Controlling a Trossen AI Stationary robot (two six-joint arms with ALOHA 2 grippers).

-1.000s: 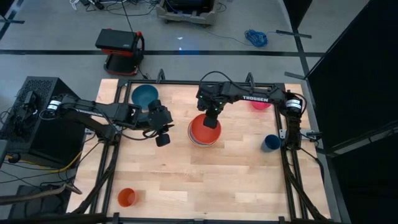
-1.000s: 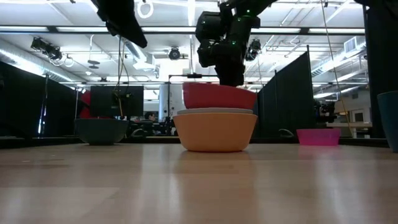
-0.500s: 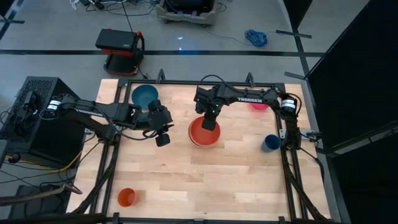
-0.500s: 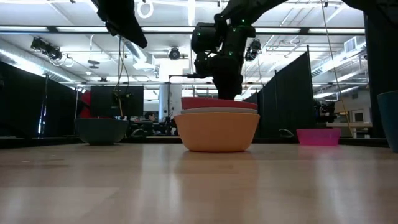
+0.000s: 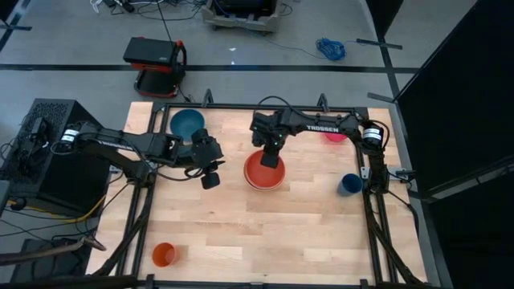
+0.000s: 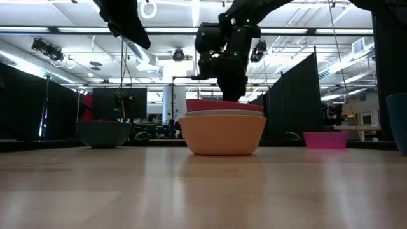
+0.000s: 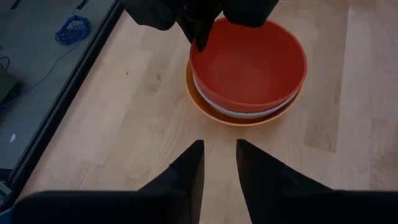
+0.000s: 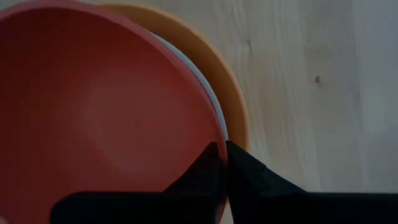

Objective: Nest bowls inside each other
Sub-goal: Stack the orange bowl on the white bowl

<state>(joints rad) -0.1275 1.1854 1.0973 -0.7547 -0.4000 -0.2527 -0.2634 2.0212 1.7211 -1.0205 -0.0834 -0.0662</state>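
From above, right tool (image 5: 271,157) pinched on red bowl (image 5: 263,169) rim at stack's 12 o'clock, mid-worktop (image 5: 281,233); down low, red seated in pale bowl (image 6: 222,114) and orange bowl (image 6: 222,135); left tool (image 7: 217,163) narrow, empty, stack's 9 o'clock.

Bright, even overhead light from ceiling strips (image 6: 191,28), soft shadows on the table (image 5: 241,233), blurred near tabletop.
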